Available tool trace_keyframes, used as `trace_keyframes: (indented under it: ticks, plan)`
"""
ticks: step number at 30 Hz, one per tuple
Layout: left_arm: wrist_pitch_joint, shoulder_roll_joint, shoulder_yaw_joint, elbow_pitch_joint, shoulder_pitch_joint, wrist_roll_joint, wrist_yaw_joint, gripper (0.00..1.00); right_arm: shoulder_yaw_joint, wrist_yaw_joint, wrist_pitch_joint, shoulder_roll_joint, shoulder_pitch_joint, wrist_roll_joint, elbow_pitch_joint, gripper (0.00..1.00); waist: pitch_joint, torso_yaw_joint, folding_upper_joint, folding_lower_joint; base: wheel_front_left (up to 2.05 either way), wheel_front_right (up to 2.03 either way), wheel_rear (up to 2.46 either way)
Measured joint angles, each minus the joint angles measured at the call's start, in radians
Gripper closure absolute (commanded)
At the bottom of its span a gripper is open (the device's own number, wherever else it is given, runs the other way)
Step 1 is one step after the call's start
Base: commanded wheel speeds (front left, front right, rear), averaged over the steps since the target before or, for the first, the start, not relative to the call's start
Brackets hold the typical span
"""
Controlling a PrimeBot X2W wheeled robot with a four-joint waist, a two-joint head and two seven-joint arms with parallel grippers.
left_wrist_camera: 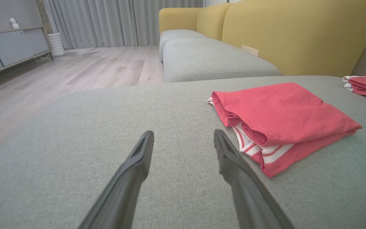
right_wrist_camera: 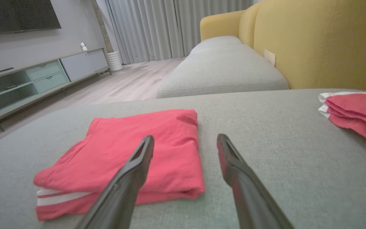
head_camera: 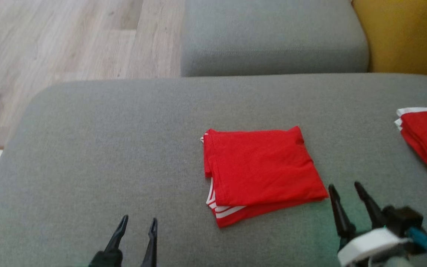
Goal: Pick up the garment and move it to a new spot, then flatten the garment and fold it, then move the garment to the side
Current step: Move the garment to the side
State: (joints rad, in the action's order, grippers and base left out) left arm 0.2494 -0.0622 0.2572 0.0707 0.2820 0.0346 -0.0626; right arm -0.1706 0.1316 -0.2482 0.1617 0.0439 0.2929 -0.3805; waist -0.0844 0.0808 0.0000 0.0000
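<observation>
The garment [head_camera: 261, 170] lies folded into a rough square near the middle of the big grey cushion [head_camera: 106, 148], a little towards the robot's right. It is bright red and folded over on itself in several layers. White stripes peek out along the left edge and at the near left corner, where the lower layers stick out from under the top one. The top face is fairly smooth with a few soft creases, and there is a small dark spot near its far right corner.

The left claw [head_camera: 139, 218] sits low over the bare cushion, well to the left of the garment. Its two dark fingers are spread apart, with nothing between them. The right claw [head_camera: 344, 185] is just beside the garment's near right corner, also spread wide and holding nothing. From the wrist camera one finger crosses over the red cloth, but I can't say for sure whether it touches.

A second red pile [head_camera: 426, 137] with white edging rests at the far right of the cushion, well apart from the first. Beyond are another grey seat [head_camera: 272, 37], a yellow backrest [head_camera: 406, 33] and a wooden floor [head_camera: 69, 40].
</observation>
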Motion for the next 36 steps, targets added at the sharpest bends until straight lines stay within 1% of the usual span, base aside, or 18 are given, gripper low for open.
trace_keyframes:
  ticks: [5, 7, 10, 15, 21, 25, 28, 29, 30, 31, 32, 36]
  plan:
    - [0.0, 0.002, 0.032, -0.001, -0.044, -0.016, 0.002, 0.0, -0.031, 0.0, 0.013, 0.041, -0.149, 0.064, -0.103, 0.0, 0.048, 0.013, 0.0, 0.0, 0.0, 0.0, 0.0]
    - [0.0, 0.002, 0.046, -0.001, -0.058, -0.016, 0.007, 0.0, -0.044, 0.0, 0.071, 0.057, -0.213, 0.11, -0.149, 0.0, 0.065, 0.02, 0.0, 0.0, 0.0, 0.0, 0.0]
    - [0.0, 0.002, 0.066, -0.001, -0.084, -0.016, 0.01, 0.0, -0.087, 0.0, 0.156, 0.089, -0.287, 0.185, -0.186, 0.0, 0.097, 0.03, 0.0, 0.0, 0.0, 0.0, 0.0]
    - [0.0, 0.002, 0.099, 0.002, -0.15, -0.016, 0.009, 0.0, -0.136, 0.0, 0.296, 0.153, -0.39, 0.272, -0.252, 0.0, 0.149, 0.052, 0.0, 0.0, 0.0, 0.0, 0.0]
    - [0.0, 0.004, 0.13, 0.018, -0.186, -0.014, 0.007, 0.0, -0.191, 0.0, 0.423, 0.204, -0.454, 0.352, -0.308, 0.0, 0.194, 0.083, 0.0, 0.0, 0.0, 0.0, 0.0]
    - [0.0, 0.004, 0.148, 0.028, -0.199, -0.009, -0.003, 0.0, -0.233, 0.0, 0.476, 0.234, -0.476, 0.388, -0.341, 0.0, 0.214, 0.104, 0.0, 0.0, 0.0, 0.0, 0.0]
    - [0.0, 0.004, 0.15, 0.029, -0.207, -0.004, -0.009, 0.0, -0.25, 0.0, 0.493, 0.234, -0.477, 0.409, -0.346, 0.0, 0.218, 0.109, 0.0, 0.0, 0.0, 0.0, 0.0]
    - [0.0, 0.004, 0.151, 0.029, -0.209, -0.004, -0.01, 0.0, -0.258, 0.0, 0.502, 0.234, -0.479, 0.424, -0.346, 0.14, 0.22, 0.11, 0.0, 0.0, 0.0, 0.0, 0.0]
    - [0.0, 0.004, 0.152, 0.03, -0.211, -0.003, -0.013, 0.0, -0.268, 0.0, 0.512, 0.235, -0.483, 0.435, -0.346, 0.6, 0.221, 0.111, 0.0, 0.0, 0.0, 0.0, 0.0]
    - [0.0, 0.004, 0.153, 0.03, -0.211, -0.003, -0.014, 0.0, -0.277, 0.0, 0.522, 0.237, -0.487, 0.446, -0.345, 0.92, 0.222, 0.112, 0.0, 0.0, 0.0, 0.0, 0.0]
    - [0.0, 0.004, 0.153, 0.03, -0.211, 0.002, -0.014, 0.0, -0.285, 0.0, 0.532, 0.24, -0.488, 0.456, -0.342, 1.0, 0.223, 0.112, 0.0, 0.0, 0.0, 0.0, 0.0]
    - [0.0, 0.004, 0.154, 0.03, -0.213, 0.012, -0.024, 0.0, -0.316, 0.0, 0.533, 0.256, -0.49, 0.48, -0.327, 1.0, 0.228, 0.103, 0.0, 0.0, 0.0, 0.0, 0.0]
